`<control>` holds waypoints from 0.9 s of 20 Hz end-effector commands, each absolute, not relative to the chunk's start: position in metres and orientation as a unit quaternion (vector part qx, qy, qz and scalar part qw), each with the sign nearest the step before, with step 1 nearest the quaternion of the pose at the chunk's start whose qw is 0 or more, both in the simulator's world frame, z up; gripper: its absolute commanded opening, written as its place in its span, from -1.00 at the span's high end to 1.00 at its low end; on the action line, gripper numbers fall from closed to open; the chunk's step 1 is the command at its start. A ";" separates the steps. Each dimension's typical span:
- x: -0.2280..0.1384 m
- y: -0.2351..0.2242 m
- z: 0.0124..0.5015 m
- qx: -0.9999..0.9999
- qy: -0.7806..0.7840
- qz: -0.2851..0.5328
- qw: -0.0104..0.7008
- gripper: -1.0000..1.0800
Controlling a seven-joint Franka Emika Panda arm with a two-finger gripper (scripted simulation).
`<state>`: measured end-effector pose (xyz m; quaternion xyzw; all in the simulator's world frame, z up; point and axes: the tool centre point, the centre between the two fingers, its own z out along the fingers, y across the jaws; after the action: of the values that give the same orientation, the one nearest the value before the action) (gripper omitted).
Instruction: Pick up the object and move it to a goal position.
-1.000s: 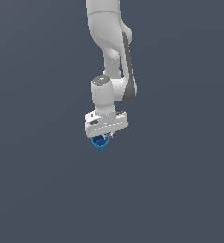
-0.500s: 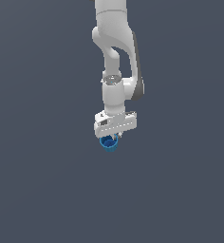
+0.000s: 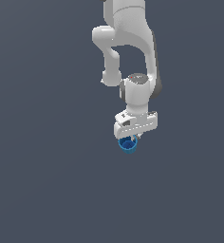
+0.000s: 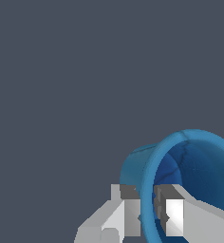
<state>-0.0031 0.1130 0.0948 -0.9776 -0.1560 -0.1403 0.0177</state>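
A small bright blue round cup [image 3: 128, 144] hangs just under the white hand of the arm in the exterior view. My gripper [image 3: 131, 138] is shut on the cup's rim. In the wrist view the cup [image 4: 190, 166] lies tilted with its hollow inside facing the camera. There my gripper [image 4: 148, 213] pinches the cup's wall, with one finger outside and one finger [image 4: 173, 211] inside the hollow. The fingertips are mostly hidden by the hand in the exterior view.
Plain dark grey ground fills both views. The white arm [image 3: 130, 52] reaches down from the top of the exterior view. No other object shows.
The arm has carried the cup toward the exterior view's right and slightly down. The hold on the cup has stayed the same.
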 end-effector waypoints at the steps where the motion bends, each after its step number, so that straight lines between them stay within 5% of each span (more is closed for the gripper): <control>1: 0.002 0.140 0.100 -0.977 -0.156 -0.142 0.018 1.00; 18: 0.023 0.255 0.118 -0.977 -0.156 -0.141 0.018 1.00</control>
<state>0.0210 0.2505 0.1160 -0.9775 -0.1570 -0.1400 0.0176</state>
